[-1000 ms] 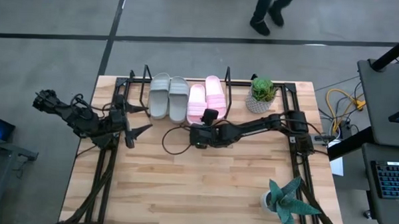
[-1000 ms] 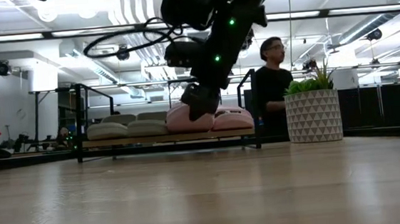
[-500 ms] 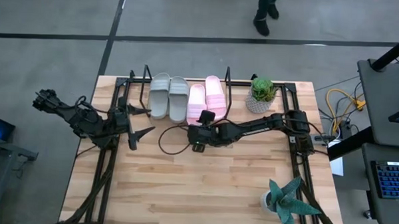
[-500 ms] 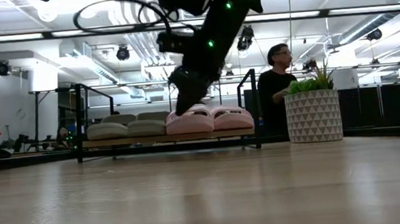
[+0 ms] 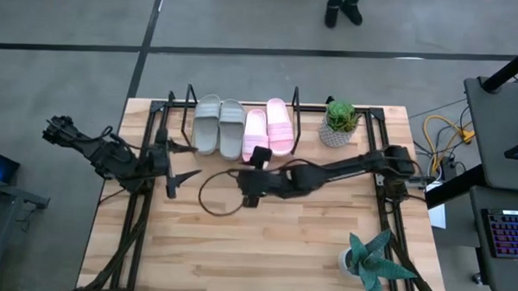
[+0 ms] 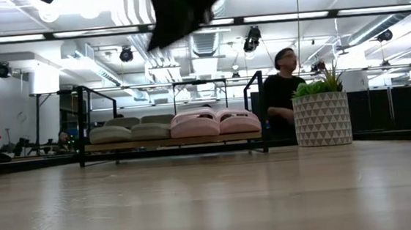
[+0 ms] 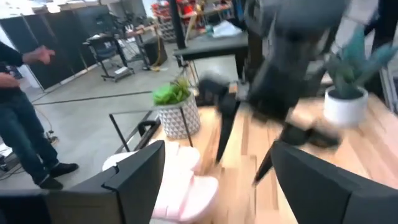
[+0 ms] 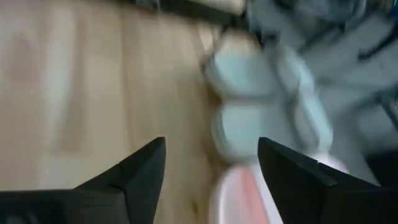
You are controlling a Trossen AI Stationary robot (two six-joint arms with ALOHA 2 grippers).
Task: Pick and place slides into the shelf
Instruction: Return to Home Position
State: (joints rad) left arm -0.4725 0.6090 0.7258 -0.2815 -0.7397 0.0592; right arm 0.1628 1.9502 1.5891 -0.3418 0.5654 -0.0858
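All four slides lie side by side on the shelf (image 5: 190, 96) at the table's far edge, soles on its wood base: two grey slides (image 5: 218, 122) on the left, two pink slides (image 5: 268, 128) on the right. In the low view the grey slides (image 6: 130, 132) and pink slides (image 6: 217, 121) sit level. My right gripper (image 5: 257, 156) is open, raised above the table just in front of the pink pair, high in the low view (image 6: 175, 11). Its wrist view looks down on the grey slides (image 8: 261, 106). My left gripper (image 5: 182, 158) is open and waits left of the shelf.
A potted plant (image 5: 339, 121) in a patterned pot stands right of the shelf, and a second plant (image 5: 369, 260) stands at the near right corner. Black rails (image 5: 140, 210) run along both table sides. A person (image 6: 280, 87) stands beyond the far edge. Bare wood lies across the middle (image 5: 264, 241).
My right gripper came off the left pink slide, rose and drew back from the shelf toward the near edge and a little left. The pink slide, tilted a second ago, now lies level on the shelf beside the other pink one.
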